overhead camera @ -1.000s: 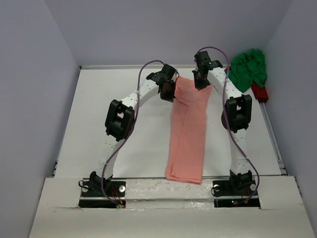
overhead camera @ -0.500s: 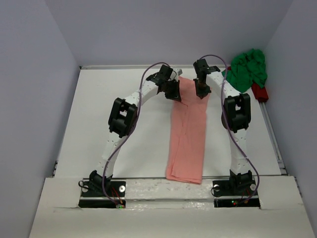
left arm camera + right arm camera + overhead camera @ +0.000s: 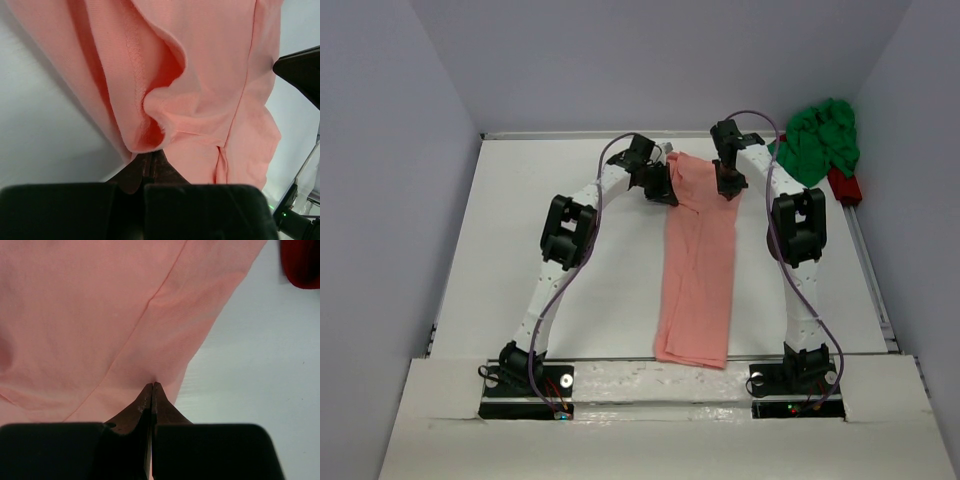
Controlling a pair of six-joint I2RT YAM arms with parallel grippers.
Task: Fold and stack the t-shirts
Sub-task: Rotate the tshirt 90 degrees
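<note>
The salmon pink t-shirt lies as a long narrow folded strip from the table's front edge to the far middle. My left gripper is shut on its far left corner, with bunched cloth over the fingertips. My right gripper is shut on the far right corner; the cloth spreads from the closed tips. The far end is held low between the two grippers. The bright green t-shirt lies crumpled in the far right corner.
A folded red cloth lies by the green shirt at the right edge; a corner of it shows in the right wrist view. Grey walls enclose the white table on three sides.
Both grippers have moved with the pink shirt's far end: the left down, the right slightly down. The far end now looks wider and more spread.
</note>
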